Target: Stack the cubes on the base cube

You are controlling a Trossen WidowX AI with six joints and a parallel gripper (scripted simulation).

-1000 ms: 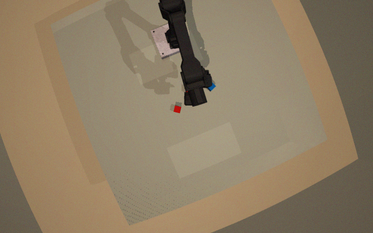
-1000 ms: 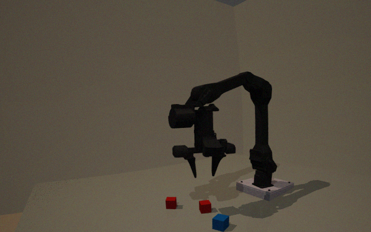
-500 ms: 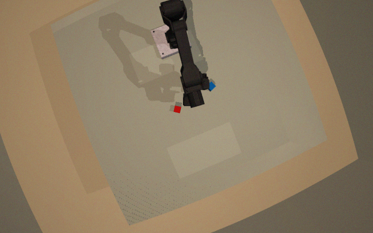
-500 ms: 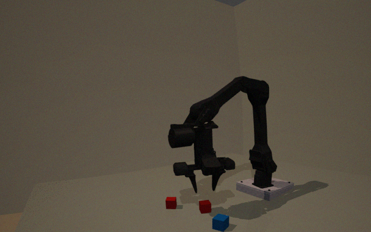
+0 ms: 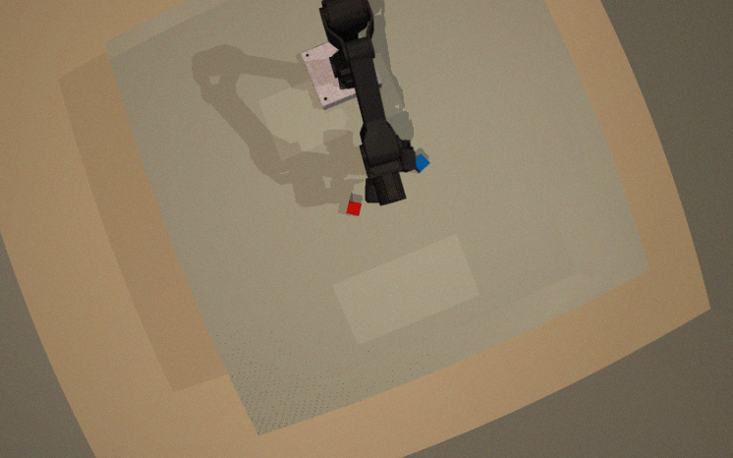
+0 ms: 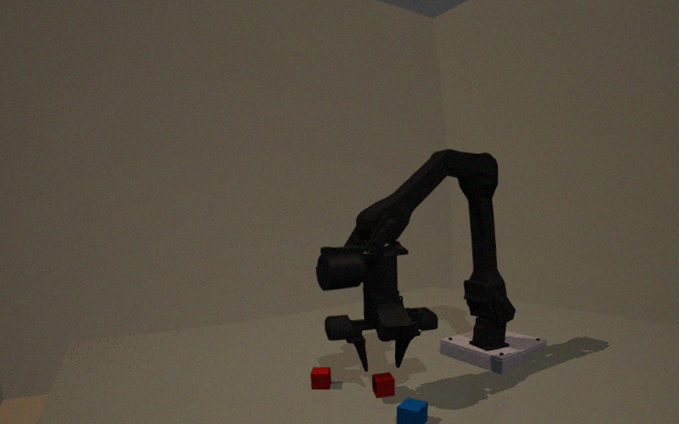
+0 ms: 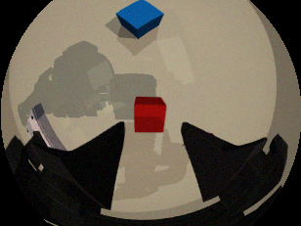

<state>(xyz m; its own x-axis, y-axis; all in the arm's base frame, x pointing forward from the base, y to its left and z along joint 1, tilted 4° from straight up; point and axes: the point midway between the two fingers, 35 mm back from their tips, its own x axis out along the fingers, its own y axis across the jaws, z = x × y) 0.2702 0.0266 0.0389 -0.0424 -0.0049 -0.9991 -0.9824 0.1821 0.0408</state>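
The blue cube (image 5: 421,163) (image 6: 411,411) (image 7: 140,16), seemingly the base cube, sits on the table with nothing on top. One red cube (image 6: 383,385) (image 7: 150,116) sits on the table near it; the arm hides it in the top view. The other red cube (image 5: 353,208) (image 6: 320,378) stands apart on the table, mostly hidden by a finger in the wrist view. My gripper (image 6: 382,368) (image 7: 153,125) is open and empty, pointing down, with its tips above table level. In the wrist view the nearer red cube appears centred between and just beyond the fingertips.
The arm's pale mounting plate (image 5: 325,85) (image 6: 469,355) (image 7: 45,127) stands on the table behind the gripper. The arm (image 5: 370,102) (image 6: 421,184) reaches out from it over the cubes' area. Shadows of the arm fall across the table.
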